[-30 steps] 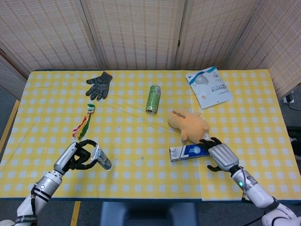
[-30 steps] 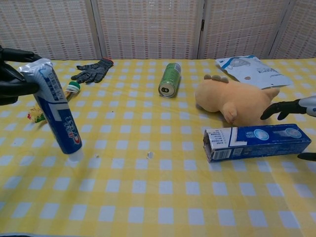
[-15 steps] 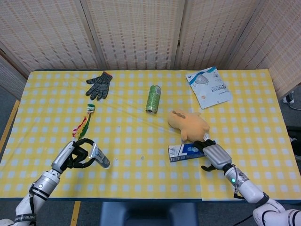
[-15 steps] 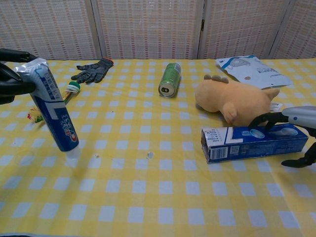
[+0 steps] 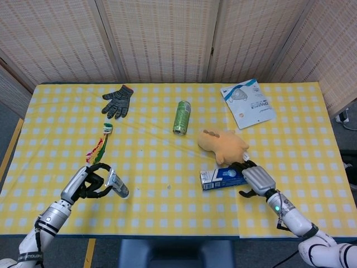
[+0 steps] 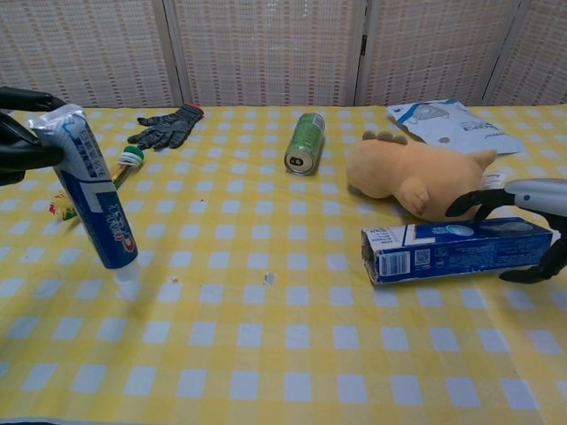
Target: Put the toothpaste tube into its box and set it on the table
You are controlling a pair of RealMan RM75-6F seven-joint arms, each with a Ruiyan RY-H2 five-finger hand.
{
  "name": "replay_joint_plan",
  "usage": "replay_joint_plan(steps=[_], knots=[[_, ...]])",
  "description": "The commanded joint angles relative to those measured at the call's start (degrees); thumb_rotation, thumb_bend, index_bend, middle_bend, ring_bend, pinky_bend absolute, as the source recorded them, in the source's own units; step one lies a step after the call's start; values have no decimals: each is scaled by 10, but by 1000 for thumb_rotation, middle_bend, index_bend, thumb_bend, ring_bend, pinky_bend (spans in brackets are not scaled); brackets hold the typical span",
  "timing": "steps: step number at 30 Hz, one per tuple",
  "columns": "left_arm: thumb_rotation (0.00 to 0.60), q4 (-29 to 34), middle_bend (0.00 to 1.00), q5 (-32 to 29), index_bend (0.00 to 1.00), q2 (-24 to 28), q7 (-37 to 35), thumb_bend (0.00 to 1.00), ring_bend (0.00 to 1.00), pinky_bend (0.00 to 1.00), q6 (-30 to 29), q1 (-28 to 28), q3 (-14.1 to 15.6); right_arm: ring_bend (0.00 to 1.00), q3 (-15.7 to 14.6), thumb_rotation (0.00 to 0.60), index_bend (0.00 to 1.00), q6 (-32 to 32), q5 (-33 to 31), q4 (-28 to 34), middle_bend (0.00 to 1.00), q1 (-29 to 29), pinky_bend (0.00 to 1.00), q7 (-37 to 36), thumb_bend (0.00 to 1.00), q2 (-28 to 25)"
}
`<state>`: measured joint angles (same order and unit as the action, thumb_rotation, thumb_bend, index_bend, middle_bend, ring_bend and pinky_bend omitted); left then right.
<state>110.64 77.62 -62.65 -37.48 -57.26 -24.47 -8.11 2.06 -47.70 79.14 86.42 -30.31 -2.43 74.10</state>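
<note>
Toothpaste tube: held near-upright at the near left, crimped end gripped by the left hand, white cap pointing down just above or on the table — contact cannot be told.
Box: lying on its side at the near right, open flap end facing left, far end clasped by the right hand, fingers over the top edge and thumb low at the near side.
Gap between tube and box: the two are well apart, and the tube is not yet lined up with the box mouth.
Risk — misalignment: the cap could be caught on the box's flaps if the tube is brought in tilted, since it is now held upright while the mouth faces sideways.
Risk — slip: the tube is pinched only at its thin top, so it could swing or be dropped when turned level.
Risk — crushing: the carton is thin card, and its mouth could be narrowed by a hard squeeze.
Risk — neighbour: a plush toy touches or lies just beyond the box's far side and could be nudged as the box is lifted.
</note>
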Motion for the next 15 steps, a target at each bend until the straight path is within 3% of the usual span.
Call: replay_joint_plan(steps=[1,15], knots=[[600,0,1000,-2,1000,-1,2,540,1000,1000,1,-1,1,184,2,600,181,3,-3,-6,126,-4,105,-8,301,-1],[600,-3,1000,-10,1000,-3,5,540,1000,1000,-1,-3,1,187,-3,600,171,29,-14,-22,130,-22,105,3,301,11]])
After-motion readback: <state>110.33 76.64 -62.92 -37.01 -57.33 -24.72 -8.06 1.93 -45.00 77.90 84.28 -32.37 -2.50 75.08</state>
